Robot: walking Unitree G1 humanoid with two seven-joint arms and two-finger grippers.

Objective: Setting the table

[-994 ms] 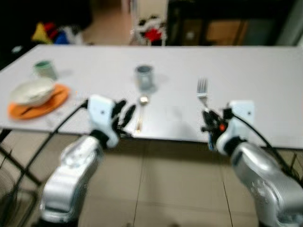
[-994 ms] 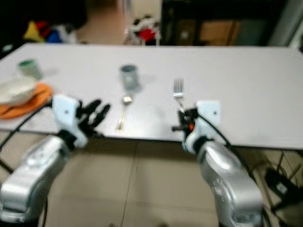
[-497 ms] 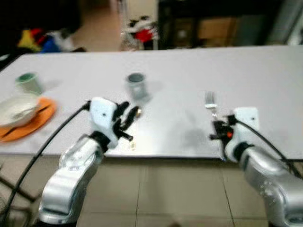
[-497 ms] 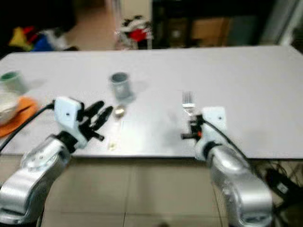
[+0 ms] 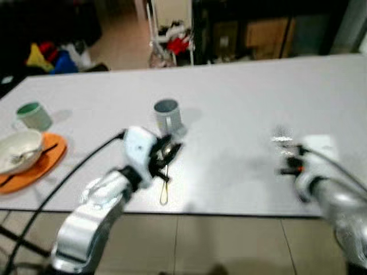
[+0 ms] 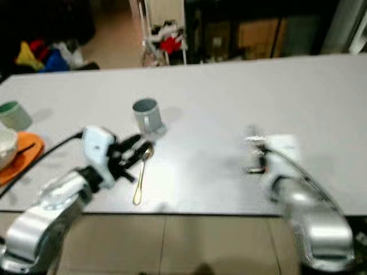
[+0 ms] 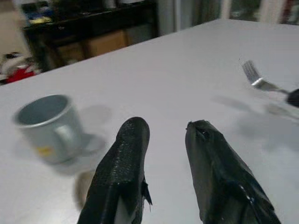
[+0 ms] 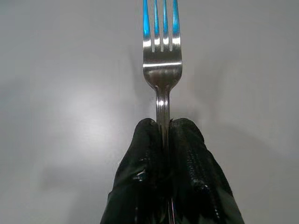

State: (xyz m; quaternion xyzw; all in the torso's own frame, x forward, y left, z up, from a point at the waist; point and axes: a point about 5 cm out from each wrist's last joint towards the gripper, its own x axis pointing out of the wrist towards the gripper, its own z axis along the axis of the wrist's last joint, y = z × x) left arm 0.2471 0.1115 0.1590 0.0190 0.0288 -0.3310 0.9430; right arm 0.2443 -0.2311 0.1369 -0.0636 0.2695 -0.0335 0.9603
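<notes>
Gripping fork [image 8: 162, 70]: right claw [image 8: 163, 128] | left claw [image 7: 166, 128] released beside grey mug [image 7: 44, 122] | bowl [image 5: 20, 150] on orange plate [image 5: 34, 172]

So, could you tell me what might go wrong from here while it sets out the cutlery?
1. The right gripper pinches the fork by its thin handle alone, so the fork could twist or slip.
2. The left gripper, open above the spoon, sits close to the grey mug and could knock it.
3. The spoon's handle ends near the table edge, so a nudge might drop it.

No readable text, label or number; yellow mark on grey mug [image 7: 44, 124] illegible.
</notes>
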